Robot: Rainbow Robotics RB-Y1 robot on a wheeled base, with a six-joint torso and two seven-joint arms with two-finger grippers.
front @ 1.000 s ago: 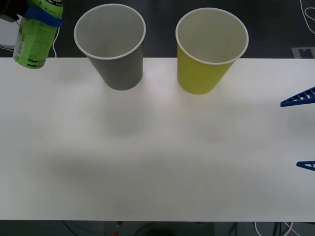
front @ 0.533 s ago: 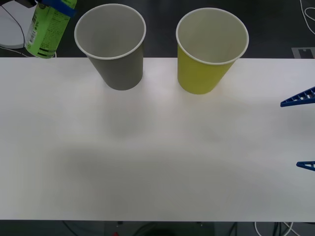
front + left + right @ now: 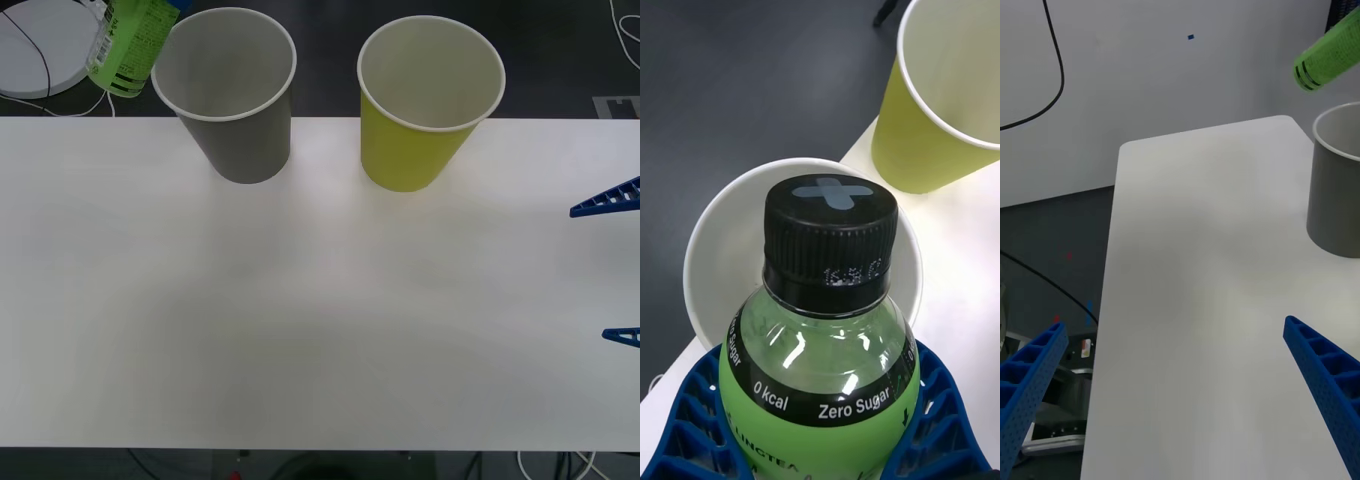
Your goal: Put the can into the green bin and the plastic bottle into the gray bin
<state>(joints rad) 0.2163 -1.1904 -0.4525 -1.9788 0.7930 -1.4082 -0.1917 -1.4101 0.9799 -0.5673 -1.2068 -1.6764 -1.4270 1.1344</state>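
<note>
Green and translucent, the plastic bottle (image 3: 824, 352) is pinched by the left pincer (image 3: 820, 420) and held aloft at the far left, just beside the rim of the gray bin (image 3: 232, 100), presumably so that it can be released into that bin. The green bin (image 3: 425, 105) stands to the right of the gray one on the white counter (image 3: 320, 320). The right pincer (image 3: 1180, 382) is held spread and idle at the right edge. Nothing is seen blocking the bin's mouth.
</note>
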